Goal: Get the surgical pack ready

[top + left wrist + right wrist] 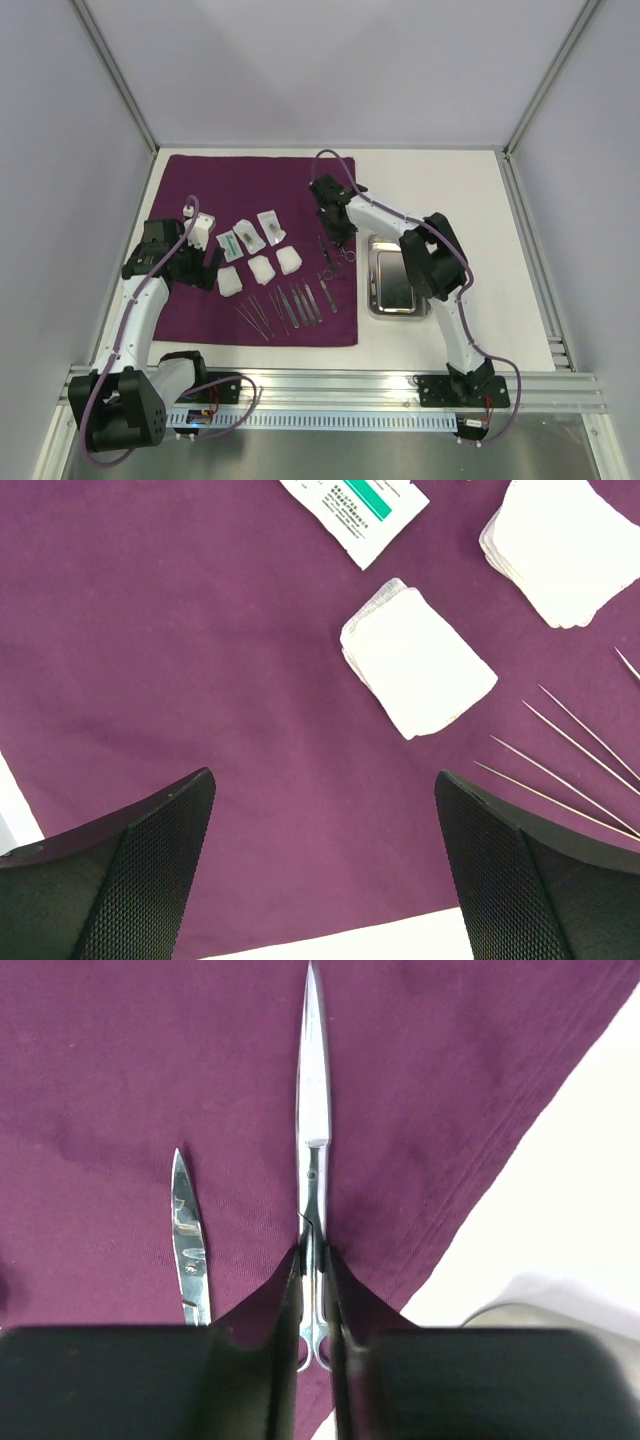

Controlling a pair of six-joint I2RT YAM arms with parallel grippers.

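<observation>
The deep-purple cloth [250, 190] lies spread on the table. On it are gauze squares [262, 268], small clear packets [250, 233] and a row of tweezers [290, 305]. My right gripper [314, 1270] is shut on the shanks of a thin pair of scissors [313, 1120], which lies flat near the cloth's right edge with its blades pointing away. A second pair of scissors [188, 1235] lies just to its left. The steel tray [375, 300] sits on bare table right of the cloth. My left gripper [325, 810] hangs open over the cloth's left part, near a gauze square [420, 665], holding nothing.
In the left wrist view a green-printed packet [355, 505], a second gauze pad [565, 545] and the tweezer tips [560, 750] lie beyond the fingers. White enclosure walls ring the table, and an aluminium rail [330, 385] runs along the near edge.
</observation>
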